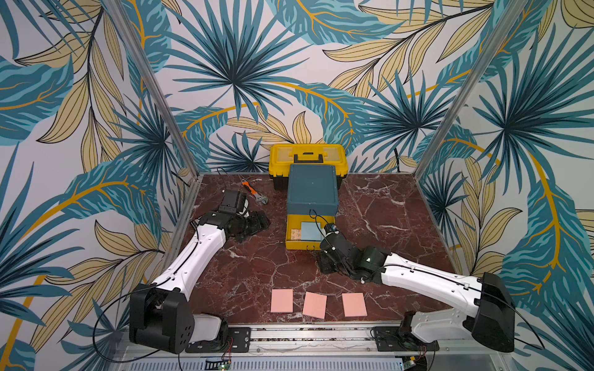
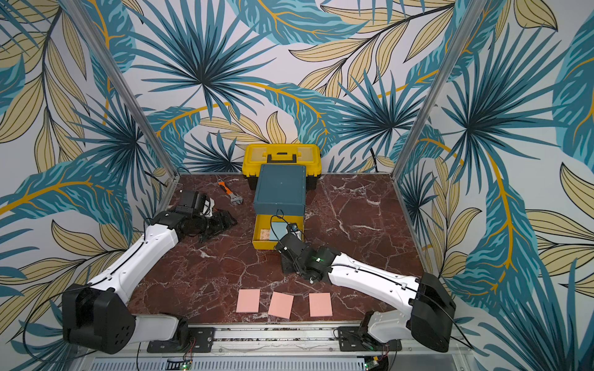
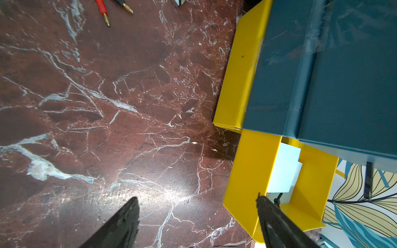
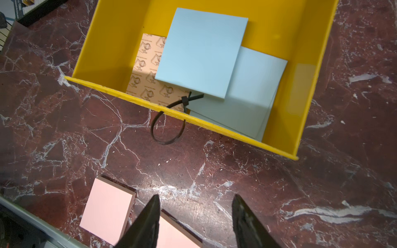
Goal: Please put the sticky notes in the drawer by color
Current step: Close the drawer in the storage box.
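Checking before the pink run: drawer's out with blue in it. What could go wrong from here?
1. Drawer stands open with blue pads inside; pink pads dropped there would mix colors.
2. Its loop pull is thin; the right gripper may miss it.
3. Pink pads lie close; gripping one may shove another.

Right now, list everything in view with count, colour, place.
pink sticky notes: three, salmon, in a row near the table's front edge
blue sticky notes: two showing, light blue, in the drawer
printed sheet: one, tan, partly under a blue note
drawer: one, yellow, pulled out of the cabinet
cabinet: one, teal, mid-table
toolbox: one, yellow, behind the cabinet
wrench: one, orange-handled, left of cabinet
left gripper: one, black, open, left of drawer
right gripper: one, black, open, before the drawer
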Controlling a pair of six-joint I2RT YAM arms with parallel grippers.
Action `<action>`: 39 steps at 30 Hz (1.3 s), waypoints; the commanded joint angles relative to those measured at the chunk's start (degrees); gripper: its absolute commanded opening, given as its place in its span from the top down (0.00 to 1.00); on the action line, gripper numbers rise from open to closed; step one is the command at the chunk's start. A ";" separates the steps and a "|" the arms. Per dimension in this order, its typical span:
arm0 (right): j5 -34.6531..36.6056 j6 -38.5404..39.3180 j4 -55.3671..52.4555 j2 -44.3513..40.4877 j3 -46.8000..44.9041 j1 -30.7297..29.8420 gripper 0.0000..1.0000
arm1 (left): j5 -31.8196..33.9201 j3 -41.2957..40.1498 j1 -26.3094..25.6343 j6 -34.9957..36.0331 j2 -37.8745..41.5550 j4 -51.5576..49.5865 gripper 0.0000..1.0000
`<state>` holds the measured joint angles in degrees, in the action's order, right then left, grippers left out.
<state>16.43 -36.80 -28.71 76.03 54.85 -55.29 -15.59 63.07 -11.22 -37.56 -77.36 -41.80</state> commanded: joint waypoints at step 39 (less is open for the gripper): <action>4.86 6.96 15.11 16.12 7.63 7.01 0.65 | -0.31 2.06 -0.15 0.25 -0.69 -0.67 0.12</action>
<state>22.00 -31.40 -18.33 90.78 60.25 -48.73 -15.66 63.07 -11.22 -37.93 -77.78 -41.87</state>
